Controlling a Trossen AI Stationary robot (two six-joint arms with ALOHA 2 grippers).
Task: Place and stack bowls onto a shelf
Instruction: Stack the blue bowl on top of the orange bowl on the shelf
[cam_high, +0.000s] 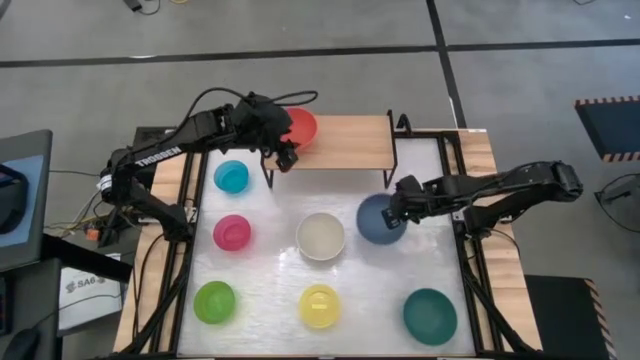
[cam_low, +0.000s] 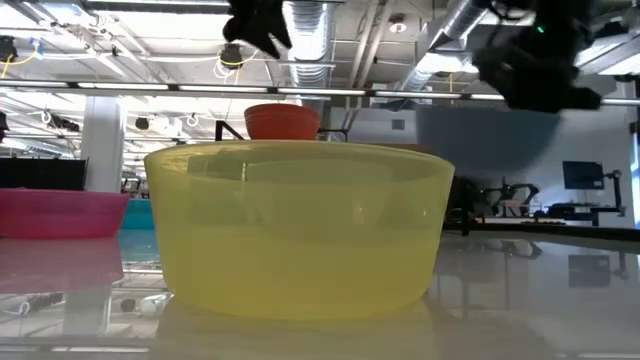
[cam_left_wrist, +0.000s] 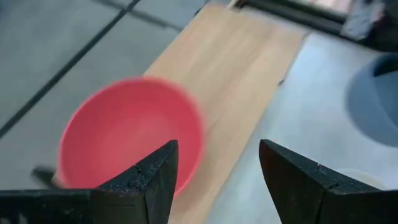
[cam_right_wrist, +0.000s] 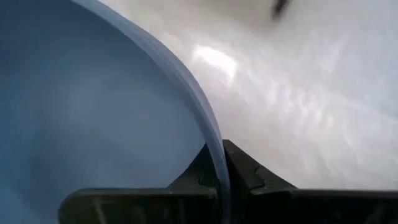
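Note:
The red bowl (cam_high: 299, 125) sits upright on the left end of the wooden shelf (cam_high: 350, 142). My left gripper (cam_high: 283, 157) hovers open just on the near side of it. In the left wrist view the red bowl (cam_left_wrist: 127, 130) lies beyond the open fingers (cam_left_wrist: 155, 180). My right gripper (cam_high: 398, 208) is shut on the blue bowl (cam_high: 378, 220), in front of the shelf's right end. The cyan (cam_high: 231, 176), magenta (cam_high: 232, 232), white (cam_high: 320, 237), lime green (cam_high: 214, 301), yellow (cam_high: 320, 305) and teal (cam_high: 430, 314) bowls rest on the white tabletop. My right gripper holds the blue bowl by its rim (cam_right_wrist: 214, 134) on the side toward the table's right edge. One finger (cam_right_wrist: 199, 171) is inside the bowl and one (cam_right_wrist: 245, 168) outside, with the wall pinched between them. It reaches in from the table's right; whether the bowl is off the table I cannot tell.
The shelf's black legs (cam_high: 393, 150) stand near the blue bowl. The middle and right of the shelf top are bare wood. In the low view the yellow bowl (cam_low: 300, 225) fills the foreground and the red bowl (cam_low: 282, 120) shows behind it. Wooden side rails (cam_high: 478, 150) border the tabletop.

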